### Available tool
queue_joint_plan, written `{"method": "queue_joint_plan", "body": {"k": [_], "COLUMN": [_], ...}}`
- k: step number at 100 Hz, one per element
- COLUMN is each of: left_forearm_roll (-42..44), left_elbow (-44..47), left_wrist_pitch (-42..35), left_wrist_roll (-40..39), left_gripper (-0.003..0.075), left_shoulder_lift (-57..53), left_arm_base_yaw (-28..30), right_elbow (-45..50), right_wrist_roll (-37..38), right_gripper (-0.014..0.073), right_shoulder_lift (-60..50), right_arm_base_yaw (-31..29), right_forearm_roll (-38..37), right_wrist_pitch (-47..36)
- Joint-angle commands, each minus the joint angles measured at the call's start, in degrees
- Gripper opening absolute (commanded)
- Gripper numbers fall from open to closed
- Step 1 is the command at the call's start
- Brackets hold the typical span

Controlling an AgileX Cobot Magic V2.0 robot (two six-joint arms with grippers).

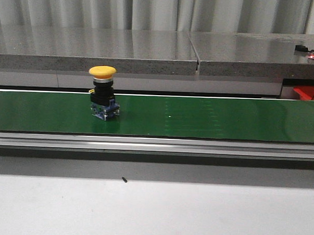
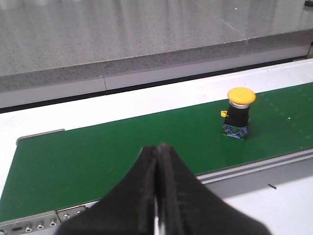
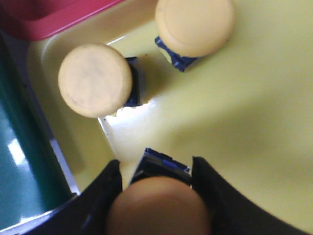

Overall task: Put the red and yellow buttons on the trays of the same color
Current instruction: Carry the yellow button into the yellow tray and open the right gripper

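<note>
Button [image 3: 159, 203] is pinched by the right fingers [image 3: 113, 191] over the yellow tray [image 3: 254, 137], matching its colour; another [image 1: 103, 92] waits on the belt [image 1: 209, 117] at 10 o'clock, left fingers [image 2: 149, 191] pressed together.

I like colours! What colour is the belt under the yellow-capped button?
Dark green belt, clearest in the front view.
</note>
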Motion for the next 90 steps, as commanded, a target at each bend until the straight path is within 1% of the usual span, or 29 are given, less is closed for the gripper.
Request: {"method": "queue_joint_plan", "body": {"k": [1, 28, 53, 69, 75, 90], "left_forearm_roll": [-1.33, -1.33, -1.33, -1.33, -1.33, -1.33], "left_elbow": [-1.42, -1.42, -1.42, -1.42, -1.42, -1.42], "left_wrist_pitch": [-3.69, -3.69, -3.69, -3.69, -3.69, -3.69], "left_wrist_roll": [-0.15, -0.15, -0.15, -0.15, -0.15, -0.15], "left_gripper": [-0.002, -0.002, -0.002, -0.002, -0.002, -0.002], "left_shoulder_lift": [0.48, 0.48, 0.48, 0.48, 0.48, 0.48], "left_arm_base_yaw": [-0.37, -0.37, -0.37, -0.37, -0.37, -0.37], "right_elbow": [-1.2, -0.54, -0.54, -0.54, -0.54, -0.54], "right_wrist_roll": [-0.16, -0.16, -0.16, -0.16, -0.16, -0.16], "right_gripper": [0.0236, 0.0236, 0.0238, 0.0242, 0.026, 0.0351], "right_shoulder_lift": [-0.9, 2.07, 3.41, 3.41, 3.41, 3.41], "right_arm_base_yaw": [0.49, 1.61, 1.61, 1.61, 1.61, 1.61], "right_forearm_roll": [0.86, 0.86, 0.81, 0.81, 0.81, 0.81], "right_wrist_pitch": [-2.42, -4.7, -4.87, -3.6, -3.43, -3.16]}}
